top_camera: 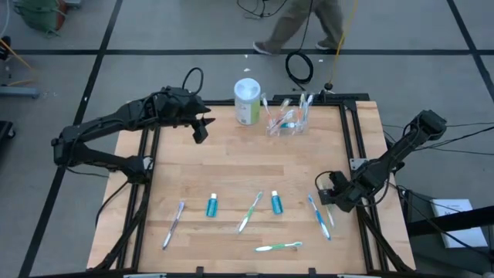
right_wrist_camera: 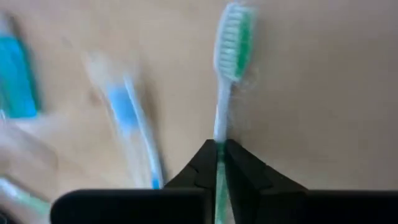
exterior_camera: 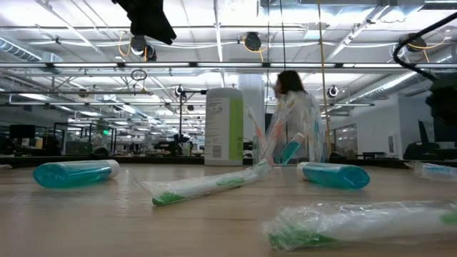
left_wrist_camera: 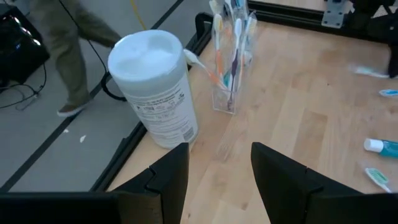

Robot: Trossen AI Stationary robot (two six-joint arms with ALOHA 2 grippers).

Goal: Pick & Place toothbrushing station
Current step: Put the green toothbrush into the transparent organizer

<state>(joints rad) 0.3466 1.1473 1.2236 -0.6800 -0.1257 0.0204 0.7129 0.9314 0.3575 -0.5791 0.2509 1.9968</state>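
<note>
The toothbrushing station [top_camera: 287, 120], a clear holder with several toothbrushes standing in it, sits at the table's far edge; it also shows in the left wrist view [left_wrist_camera: 229, 74]. My left gripper [left_wrist_camera: 219, 149] hangs open above the far left of the table [top_camera: 202, 130], short of the station. My right gripper [right_wrist_camera: 219, 144] is low at the table's right side [top_camera: 327, 198], shut on a green and white toothbrush [right_wrist_camera: 231, 43]. A blue toothbrush [right_wrist_camera: 132, 121] lies beside it on the wood. My right gripper pinches the green and white toothbrush's handle [right_wrist_camera: 219, 127] between its two fingers [right_wrist_camera: 202, 165]. It comes steeply from above, and the brush runs on past the fingertips with its head [right_wrist_camera: 233, 34] farthest away. Whether the brush is off the table, I cannot tell.
A white canister with a green label [top_camera: 247, 100] stands just left of the station. Two blue tubes [top_camera: 211, 205] [top_camera: 276, 203] and several wrapped toothbrushes [top_camera: 250, 211] [top_camera: 278, 247] [top_camera: 174, 224] lie along the near half. A person walks past beyond the far edge [top_camera: 297, 27].
</note>
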